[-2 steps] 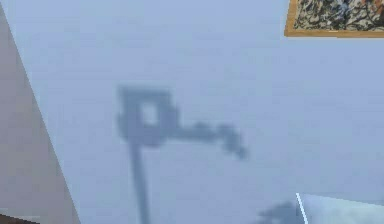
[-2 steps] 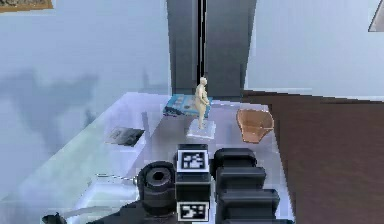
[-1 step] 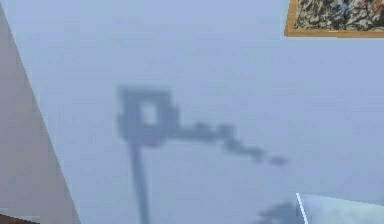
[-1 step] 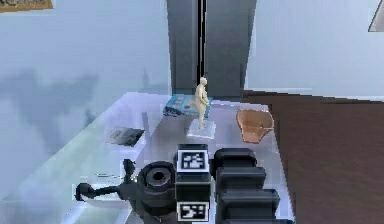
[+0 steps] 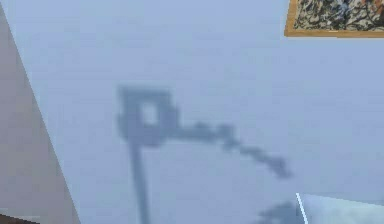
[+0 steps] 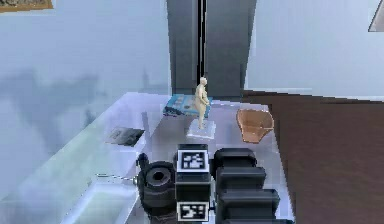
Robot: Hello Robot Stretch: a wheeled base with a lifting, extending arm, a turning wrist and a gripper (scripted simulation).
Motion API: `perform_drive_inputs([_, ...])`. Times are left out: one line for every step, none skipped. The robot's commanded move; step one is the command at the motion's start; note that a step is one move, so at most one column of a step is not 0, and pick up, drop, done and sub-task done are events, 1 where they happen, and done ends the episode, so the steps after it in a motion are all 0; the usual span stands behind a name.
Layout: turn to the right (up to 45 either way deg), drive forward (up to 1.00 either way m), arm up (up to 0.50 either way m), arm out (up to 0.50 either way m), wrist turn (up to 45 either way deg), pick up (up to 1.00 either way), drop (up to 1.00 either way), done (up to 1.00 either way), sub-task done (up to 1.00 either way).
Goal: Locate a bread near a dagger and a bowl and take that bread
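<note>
The likeliest match for the bowl is an orange-brown thing (image 6: 255, 122) standing at the far right corner of the pale table (image 6: 85, 165) in the arm side view. It is rounded and narrows toward its foot, like an open vessel. Just to its left a small tan statue (image 6: 202, 102) stands upright on a white base. A teal thing (image 6: 181, 103) lies partly hidden behind the statue, its shape unclear. Farther left on the tabletop lies a dark flat thing (image 6: 125, 135), too blurred to name.

Nearer the camera, the arm (image 6: 235, 190) rises from the bottom edge, which cuts it off, and carries two black-marked white squares. The gripper (image 6: 135, 179) reaches left of them over the table. Its thin far end is hard to make out against the pale top, so I cannot tell whether it holds anything or how its fingers stand.

Behind the table a tall dark panel (image 6: 210, 45) runs up out of the picture. In the forward view a corner of the table (image 5: 340, 208) shows at the bottom right. A framed picture (image 5: 335, 17) hangs at the top right, cut off by the edge.
</note>
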Motion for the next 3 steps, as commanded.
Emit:
perform_drive_inputs([0.0, 0.00, -0.30, 0.00, 0.0, 0.00, 0.00, 0.00, 0.00])
perform_drive_inputs([0.0, 0.00, 0.00, 0.00, 0.0, 1.00, 0.00, 0.00, 0.00])
perform_drive_inputs([0.0, 0.00, 0.10, 0.00, 0.0, 0.00, 0.00, 0.00, 0.00])
